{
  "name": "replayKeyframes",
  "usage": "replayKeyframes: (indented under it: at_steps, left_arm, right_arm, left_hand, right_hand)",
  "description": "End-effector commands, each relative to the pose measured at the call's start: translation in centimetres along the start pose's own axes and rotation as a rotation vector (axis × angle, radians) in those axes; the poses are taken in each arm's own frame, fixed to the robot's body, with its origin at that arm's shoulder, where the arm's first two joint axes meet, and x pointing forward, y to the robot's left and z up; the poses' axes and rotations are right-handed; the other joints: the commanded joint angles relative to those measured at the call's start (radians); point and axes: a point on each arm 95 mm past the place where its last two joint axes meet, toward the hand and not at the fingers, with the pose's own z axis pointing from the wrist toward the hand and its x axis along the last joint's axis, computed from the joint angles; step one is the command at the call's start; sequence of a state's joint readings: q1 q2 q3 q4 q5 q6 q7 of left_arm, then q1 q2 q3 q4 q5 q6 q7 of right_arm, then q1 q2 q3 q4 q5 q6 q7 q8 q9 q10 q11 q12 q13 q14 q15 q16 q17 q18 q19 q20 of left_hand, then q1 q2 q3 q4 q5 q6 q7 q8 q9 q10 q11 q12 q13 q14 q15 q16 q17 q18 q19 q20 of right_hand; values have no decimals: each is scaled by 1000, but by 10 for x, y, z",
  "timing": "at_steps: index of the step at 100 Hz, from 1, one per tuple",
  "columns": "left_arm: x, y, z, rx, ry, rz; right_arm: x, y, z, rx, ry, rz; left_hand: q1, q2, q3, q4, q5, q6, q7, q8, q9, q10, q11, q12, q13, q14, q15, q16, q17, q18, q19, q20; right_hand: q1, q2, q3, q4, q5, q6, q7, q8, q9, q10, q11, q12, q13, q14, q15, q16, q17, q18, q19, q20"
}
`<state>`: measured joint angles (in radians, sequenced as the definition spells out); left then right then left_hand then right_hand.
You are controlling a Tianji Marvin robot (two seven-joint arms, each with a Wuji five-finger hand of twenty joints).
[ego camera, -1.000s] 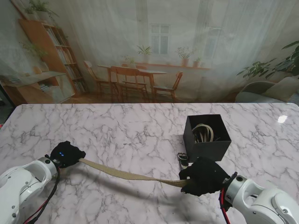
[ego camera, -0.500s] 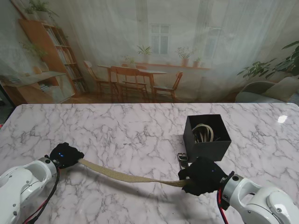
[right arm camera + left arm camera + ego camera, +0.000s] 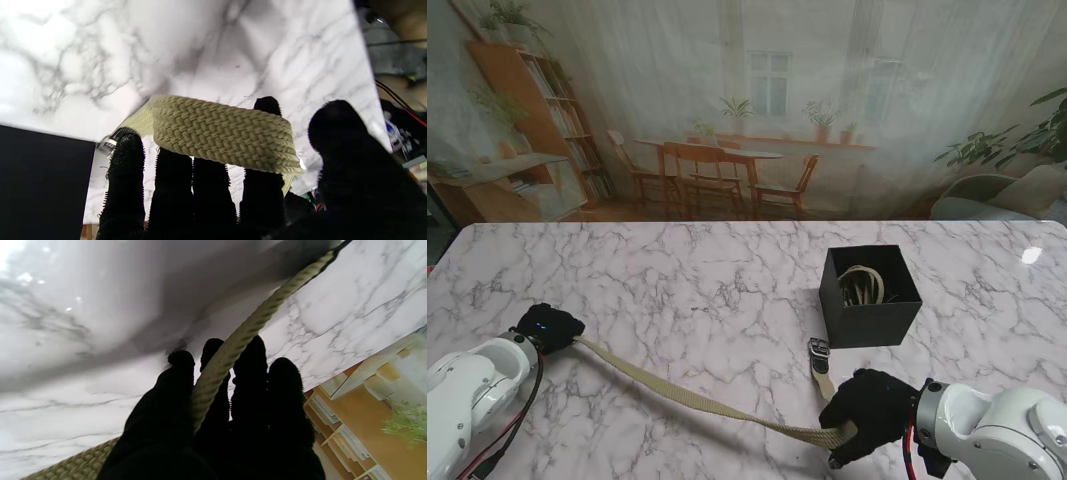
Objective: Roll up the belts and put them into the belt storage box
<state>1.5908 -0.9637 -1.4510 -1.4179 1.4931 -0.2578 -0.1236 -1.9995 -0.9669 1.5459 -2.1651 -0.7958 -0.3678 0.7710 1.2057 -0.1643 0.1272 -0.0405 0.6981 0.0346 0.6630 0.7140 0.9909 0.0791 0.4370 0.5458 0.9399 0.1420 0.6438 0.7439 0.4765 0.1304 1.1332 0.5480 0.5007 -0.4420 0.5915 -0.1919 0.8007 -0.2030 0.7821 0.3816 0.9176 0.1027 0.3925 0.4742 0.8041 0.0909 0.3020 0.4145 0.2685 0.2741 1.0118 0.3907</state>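
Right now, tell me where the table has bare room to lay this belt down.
Bare marble table lies farther from me than the belt, left of the black box. A smaller patch lies right of the box. Crowded: between the box and right hand, where the buckle sits.

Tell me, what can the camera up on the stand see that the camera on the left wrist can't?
Only the stand view shows the black belt storage box with a rolled belt inside, the buckle, and the right hand gripping the woven belt near that end. Only the left wrist view shows the strap threading between the left hand's fingers. Both show the left hand, that belt, and the marble table.
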Motion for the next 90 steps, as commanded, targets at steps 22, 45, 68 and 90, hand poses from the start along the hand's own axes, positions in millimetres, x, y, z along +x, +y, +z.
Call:
replayKeyframes:
  at_steps: [22, 45, 68, 90]
  left_arm:
    - [-11, 19, 4, -82, -41, -2]
    - [-13, 20, 6, -85, -52, -3]
    - [-16, 19, 5, -84, -58, 0]
    - [-18, 21, 3, -100, -72, 2]
  right_arm:
    - [-13, -4, 17, -66, -34, -12]
    - [-14, -5, 22, -317, -67, 17]
    - [-19, -4, 22, -494, -113, 16]
    - [-33, -7, 20, -389, -191, -186]
  left_hand:
    - [85, 52, 32, 5, 36, -81, 108, 17, 40, 20, 10, 15, 25, 58, 24, 3, -11, -27, 34, 39]
    - [85, 54, 30, 5, 33, -84, 107, 17, 38, 17, 9, 15, 23, 58, 21, 4, -13, -28, 31, 40]
    - [85, 63, 22, 5, 23, -89, 111, 22, 24, 9, 12, 19, 6, 54, 18, 7, -29, -33, 23, 41]
    - [85, 67, 23, 8, 18, -86, 108, 19, 14, 8, 15, 20, -4, 55, 14, 9, -41, -29, 17, 42]
  right_hand:
    - [-91, 67, 22, 97, -72, 18, -172, 74, -99, 33, 12, -37, -71, 46, 10, -31, -4, 16, 16, 68]
    - [-141, 71, 15, 102, -182, 102, -263, 105, -127, 43, 64, -34, -48, 48, 73, -9, 40, 12, 95, 96]
    - [-117, 25, 135, 91, -71, 53, -201, 127, -14, 18, 202, 47, 55, 51, 274, 94, 135, 5, 245, 144]
    - [48, -33, 356, 67, -239, -151, -201, -14, -217, 34, 128, 33, -82, 28, 190, 53, 67, -10, 175, 116]
